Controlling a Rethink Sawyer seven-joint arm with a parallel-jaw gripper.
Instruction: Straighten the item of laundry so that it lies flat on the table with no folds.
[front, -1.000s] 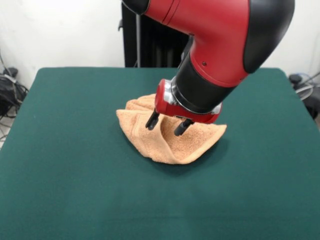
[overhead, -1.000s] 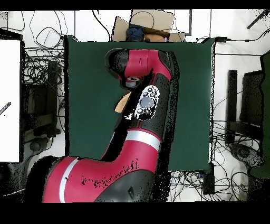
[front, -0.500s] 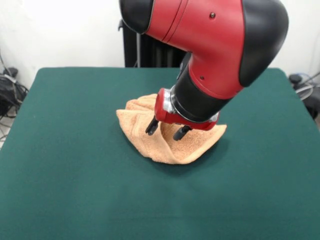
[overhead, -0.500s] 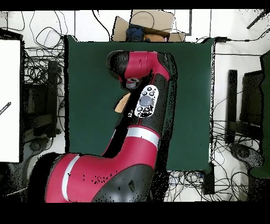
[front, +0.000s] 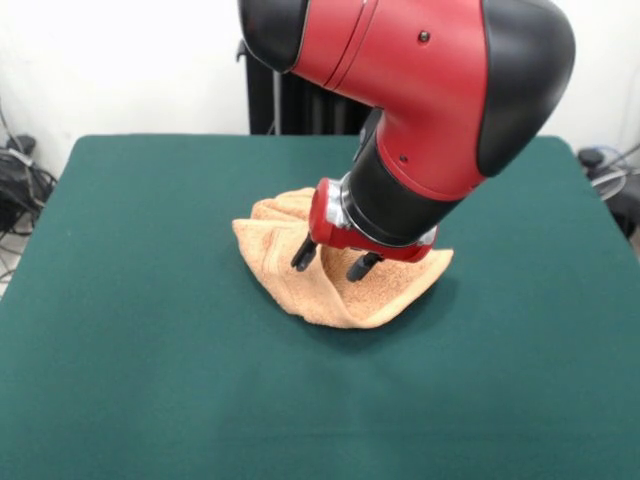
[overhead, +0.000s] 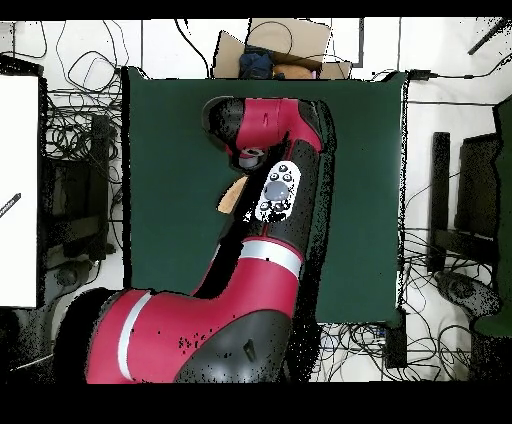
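The peach-orange towel (front: 300, 275) lies bunched and folded near the middle of the dark green table (front: 150, 330), with a raised fold along its front edge. My gripper (front: 333, 262) is open, its two black fingers (front: 304, 254) spread just above the towel's middle, holding nothing. In the overhead view only a small corner of the towel (overhead: 232, 194) shows beside the arm; the gripper itself is hidden under the arm there.
The red and black arm (front: 420, 110) reaches down from above and covers the far part of the towel. Cables and equipment (overhead: 75, 150) lie on the floor around the table. A cardboard box (overhead: 285, 45) sits beyond the table's far edge.
The gripper has come down a little closer to the towel over the last second, fingers still spread. The towel has not moved.
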